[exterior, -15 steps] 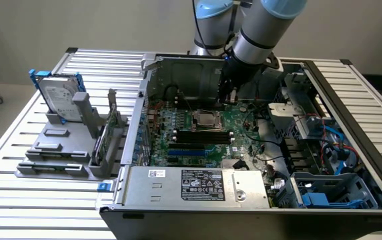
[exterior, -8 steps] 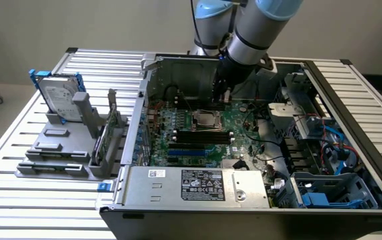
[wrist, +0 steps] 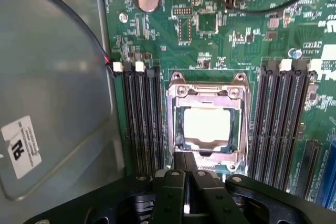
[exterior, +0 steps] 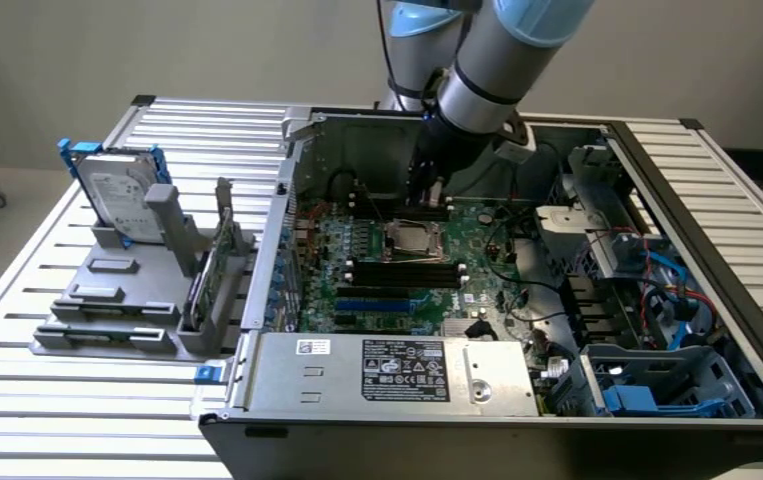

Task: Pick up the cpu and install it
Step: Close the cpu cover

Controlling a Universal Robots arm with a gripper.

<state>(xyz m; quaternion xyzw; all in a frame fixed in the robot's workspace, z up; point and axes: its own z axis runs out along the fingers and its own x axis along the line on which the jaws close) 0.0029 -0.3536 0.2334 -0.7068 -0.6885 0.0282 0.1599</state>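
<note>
The cpu (wrist: 207, 126), a small square chip with a pale silver top, lies flat inside the dark metal socket frame (wrist: 175, 94) on the green motherboard. In the exterior view the cpu (exterior: 415, 238) sits in the middle of the board inside the open computer case. My gripper (wrist: 185, 157) is shut, its two black fingers pressed together with nothing between them. It hangs just above the socket's near edge. In the exterior view the gripper (exterior: 428, 200) hangs from the arm just behind the socket.
Black memory slots (wrist: 140, 119) flank the socket on both sides. A black cable (wrist: 68, 17) runs along the grey case wall. A silver hard drive (exterior: 121, 190) stands on a grey fixture at the exterior view's left. The power supply (exterior: 395, 372) fills the left half of the case front.
</note>
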